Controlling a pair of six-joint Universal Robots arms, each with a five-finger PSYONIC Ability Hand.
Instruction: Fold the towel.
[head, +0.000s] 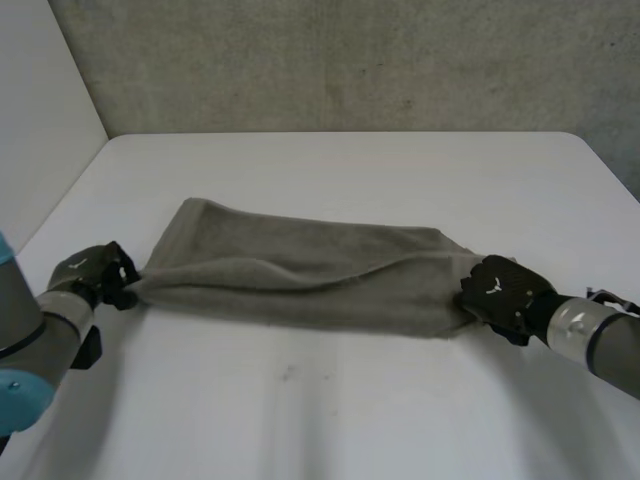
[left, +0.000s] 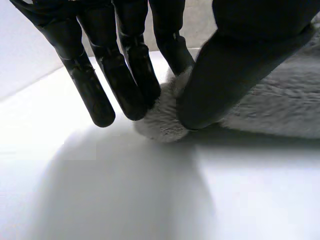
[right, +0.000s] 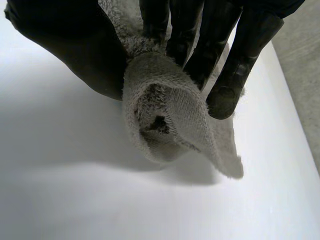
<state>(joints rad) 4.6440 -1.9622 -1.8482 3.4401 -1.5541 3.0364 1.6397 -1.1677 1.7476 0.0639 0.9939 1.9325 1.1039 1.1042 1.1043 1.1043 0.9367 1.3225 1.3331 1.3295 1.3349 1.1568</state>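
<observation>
Left hand (head: 92, 277) at the towel's left end; fingers (left: 122, 85) and thumb pinch a bunched corner of it just above the white table (head: 330, 400). Grey towel (head: 300, 275) is stretched across the middle of the table between both hands, folded over lengthwise. Right hand (head: 505, 295) at the right end, fingers (right: 240, 55) and thumb clamped on the gathered corner.

Each end of the towel (head: 300, 270) is covered where the left hand (head: 92, 275) and right hand (head: 503, 292) pinch it; both arms and the desk (head: 350, 410) run past the head view's edges.
</observation>
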